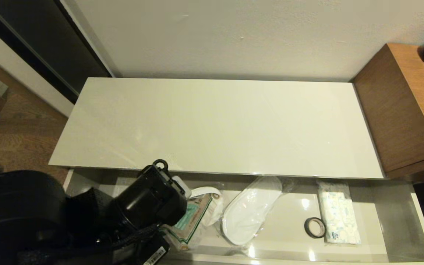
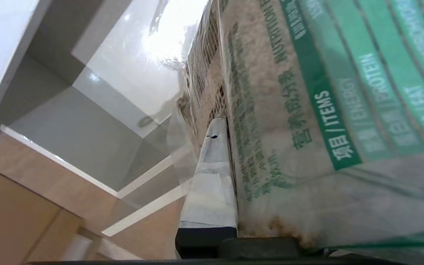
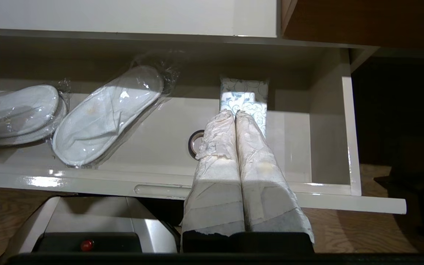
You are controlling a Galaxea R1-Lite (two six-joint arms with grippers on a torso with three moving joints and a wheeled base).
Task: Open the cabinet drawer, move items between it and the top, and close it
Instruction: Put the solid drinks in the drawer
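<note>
Left gripper [image 2: 230, 154]: in the open cabinet drawer [image 1: 399, 217], jaws clamped on the brown-and-green packet [image 1: 191, 221] at the drawer's left end | slippers [image 1: 248, 211], tape ring [image 1: 315, 227], tissue pack [image 1: 339, 217]: on the drawer base, rightward | Right gripper [image 3: 235, 121]: fingers pressed together, empty, before the drawer front, the ring and pack beyond its tips | top [image 1: 219, 125]: bare

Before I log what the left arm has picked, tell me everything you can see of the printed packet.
The printed packet is a flat brown pouch with green stripes, a nutrition table in Chinese and English, and clear, crinkly plastic edges. The left gripper is shut on it: one taped finger presses its face. It is tilted, at the left of the open cabinet drawer, beside the wrapped slippers. Whether it still touches the drawer base is hidden.
</note>
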